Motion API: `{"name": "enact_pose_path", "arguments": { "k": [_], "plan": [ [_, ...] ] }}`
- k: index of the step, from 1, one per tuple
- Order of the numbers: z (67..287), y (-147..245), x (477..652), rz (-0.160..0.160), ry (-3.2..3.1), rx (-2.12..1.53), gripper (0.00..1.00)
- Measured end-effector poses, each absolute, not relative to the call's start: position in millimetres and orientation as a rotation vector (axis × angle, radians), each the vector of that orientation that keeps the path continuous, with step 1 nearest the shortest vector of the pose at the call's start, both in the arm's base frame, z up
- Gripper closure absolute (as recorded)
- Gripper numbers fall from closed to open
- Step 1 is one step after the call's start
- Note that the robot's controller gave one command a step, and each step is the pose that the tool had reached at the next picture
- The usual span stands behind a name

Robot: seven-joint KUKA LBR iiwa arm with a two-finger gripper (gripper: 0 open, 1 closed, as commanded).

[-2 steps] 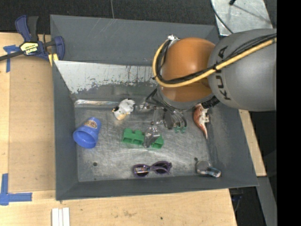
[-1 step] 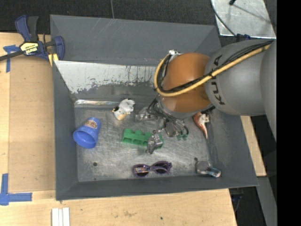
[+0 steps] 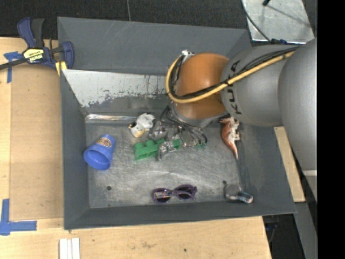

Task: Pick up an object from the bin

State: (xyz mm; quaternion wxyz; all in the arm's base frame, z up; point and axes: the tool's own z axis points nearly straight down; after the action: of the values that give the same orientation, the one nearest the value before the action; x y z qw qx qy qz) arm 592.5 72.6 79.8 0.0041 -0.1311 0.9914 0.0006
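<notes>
Ana: Looming nearest the lens, the arm's grey body (image 3: pixel 269 85) is crossing in from the right, with its orange cover (image 3: pixel 202 85) hanging over the bin's middle. What is going on beneath it?

Ben: Under the cover the end effector (image 3: pixel 173 140) is sitting low by the bin floor, at the right end of a green block (image 3: pixel 144 150) lying near the centre. I am not managing to tell whether it is open or closed, because the cover is hiding too much.

Ana: So what is the grasp calling for?

Ben: I am judging the block to be the nearest candidate. That is calling for centring over it, coming straight down, and closing across its narrow side before lifting.

Ana: Is anything crowding it?

Ben: A white-and-yellow toy (image 3: pixel 143 124) is lying just behind the block, near enough to get nudged or caught. A red-and-white figure (image 3: pixel 230 136) is resting to the right, beside the arm. Farther out, a blue cup (image 3: pixel 99 152) is lying on its side at the left. Purple sunglasses (image 3: pixel 173 193) are sitting near the front wall, and a small grey piece (image 3: pixel 237 194) is sitting in the front right corner of the bin (image 3: pixel 75 166). All three are lying well apart from the block.
</notes>
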Motion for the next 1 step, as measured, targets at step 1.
{"name": "enact_pose_path", "arguments": {
  "k": [1],
  "plan": [
    [79.8, 72.5, 592.5, 0.002, 3.107, -0.410, 1.00]
  ]
}}
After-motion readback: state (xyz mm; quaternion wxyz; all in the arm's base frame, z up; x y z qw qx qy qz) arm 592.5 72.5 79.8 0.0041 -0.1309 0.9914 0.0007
